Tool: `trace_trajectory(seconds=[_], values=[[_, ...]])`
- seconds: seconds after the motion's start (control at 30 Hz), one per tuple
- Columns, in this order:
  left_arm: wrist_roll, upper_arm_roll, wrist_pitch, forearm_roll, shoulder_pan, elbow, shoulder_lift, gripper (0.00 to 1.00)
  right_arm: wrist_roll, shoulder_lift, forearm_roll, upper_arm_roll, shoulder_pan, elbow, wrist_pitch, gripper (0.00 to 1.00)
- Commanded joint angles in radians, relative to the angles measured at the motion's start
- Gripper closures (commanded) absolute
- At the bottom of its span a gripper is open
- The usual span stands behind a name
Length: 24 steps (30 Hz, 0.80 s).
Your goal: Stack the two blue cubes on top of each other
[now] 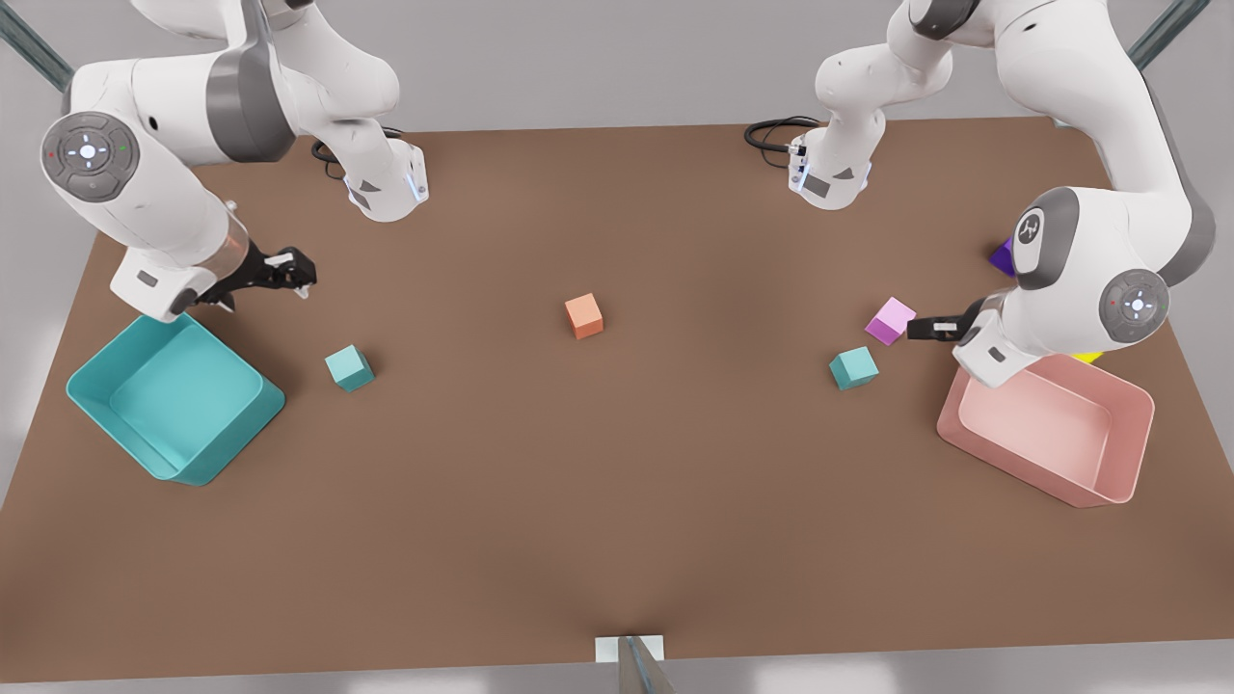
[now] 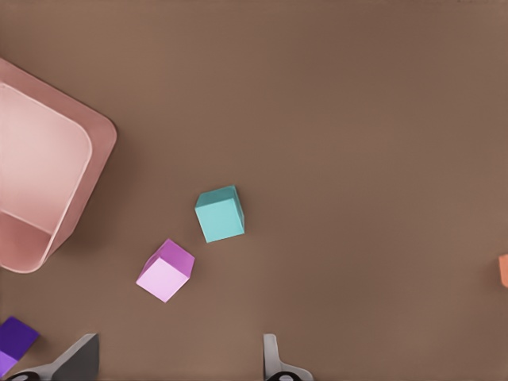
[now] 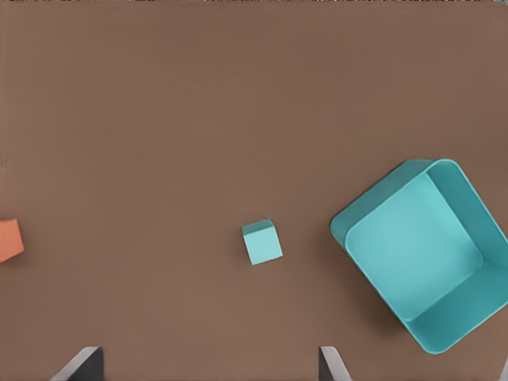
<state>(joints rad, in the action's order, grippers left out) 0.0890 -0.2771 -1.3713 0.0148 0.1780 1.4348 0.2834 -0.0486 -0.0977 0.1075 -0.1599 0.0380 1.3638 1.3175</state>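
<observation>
Two sets of fingers: both spread wide and empty. The left gripper's fingers (image 2: 274, 359) and the right gripper's fingers (image 3: 332, 361) have bare tabletop between them.
Left gripper (image 1: 927, 328): it hovers toward the tabletop's edge at the front view's right, beside the pink bin (image 1: 1128, 453), tips just beside the pink cube (image 1: 891, 320).
Right gripper (image 1: 294, 275): it hovers toward the opposite edge, past the far corner of the teal bin (image 1: 207, 463).
First blue cube (image 1: 853, 367): flat on the tabletop, near the left gripper, just beside the pink cube but apart from it.
Second blue cube (image 1: 349, 367): flat on the tabletop, near the teal bin, well apart from the first.
Between them: an orange cube (image 1: 584, 315) at mid-table.
Step in hand: by my read, the very start. Nothing is gripped, nothing stacked.
Next move: one gripper must come over its nearby blue cube, line its fingers up with two opposite faces, descend and close. On the left side, the pink cube sits close, so the fingers need to miss it.
</observation>
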Motion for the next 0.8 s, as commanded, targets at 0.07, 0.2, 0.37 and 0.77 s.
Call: trace_trajectory(seconds=[0.07,0.2,0.37,0.77], values=[[0.052,0.001,0.011,0.001,0.001,-0.001,-0.001,0.00,-0.036,-0.030,0.006,-0.003,-0.009,0.001,0.017,0.00],[0.052,-0.001,0.034,0.001,0.001,-0.001,-0.001,0.00,-0.036,-0.017,0.011,-0.001,-0.015,0.304,0.278,0.00],[0.052,0.001,0.034,-0.001,0.001,-0.001,-0.001,0.00,-0.036,-0.020,0.008,-0.001,-0.049,0.550,0.568,0.00],[0.054,0.002,0.034,0.002,0.006,-0.001,0.008,0.00,-0.163,-0.131,0.018,0.003,-0.109,0.722,0.845,0.00]])
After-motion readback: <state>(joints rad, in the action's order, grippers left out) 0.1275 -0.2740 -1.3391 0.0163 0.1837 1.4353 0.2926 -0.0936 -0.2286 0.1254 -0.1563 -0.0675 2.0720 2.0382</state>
